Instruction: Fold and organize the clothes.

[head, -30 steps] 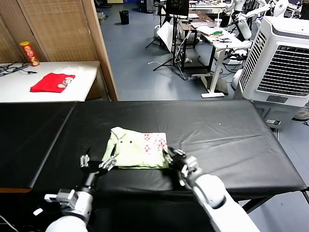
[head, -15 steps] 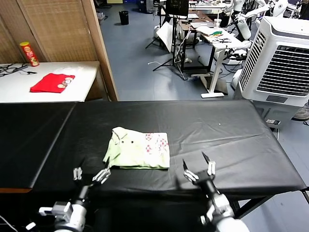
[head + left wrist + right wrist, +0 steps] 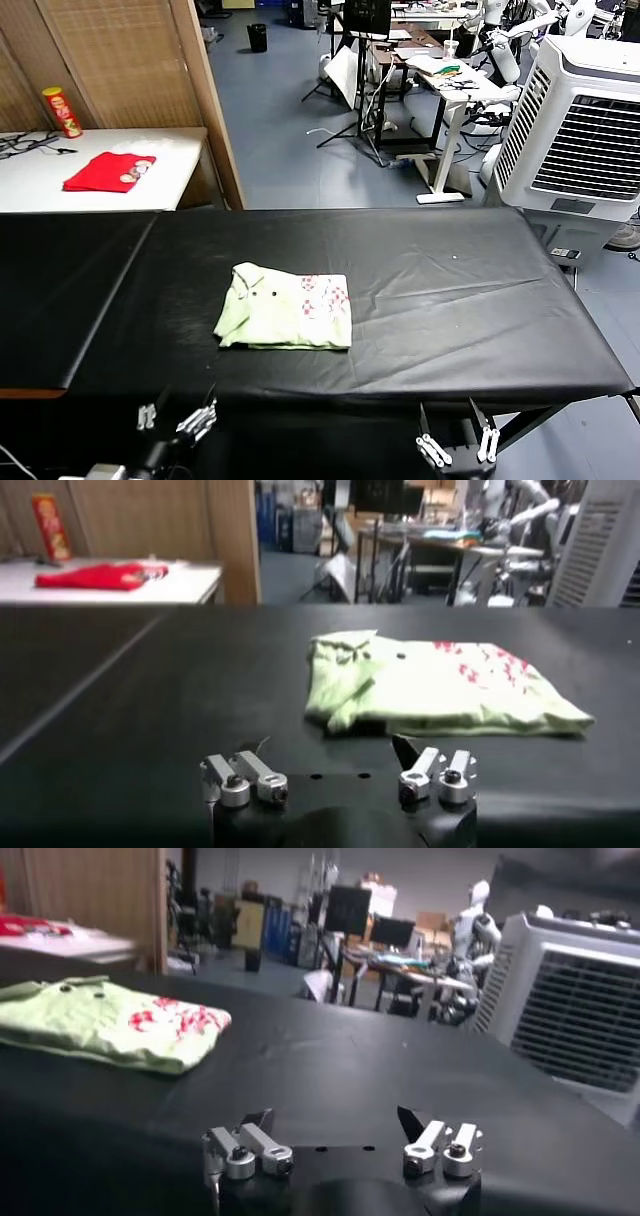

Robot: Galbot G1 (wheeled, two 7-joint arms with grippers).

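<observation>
With the shirt (image 3: 285, 320) folded mid-bench (image 3: 480, 300), both tools, left tool (image 3: 176, 420) and right tool (image 3: 458, 447), hang open at its near edge; folding looks finished.

Both arms were cut off by the head view's lower edge, below the desk (image 3: 480, 300); only the fingers of the left gripper (image 3: 176, 417) and right gripper (image 3: 458, 440) were seen. The shirt (image 3: 284, 320)'s underside and inner folds were hidden. Near the red garment (image 3: 108, 170), a can (image 3: 61, 110)'s label was too small to be read.
</observation>
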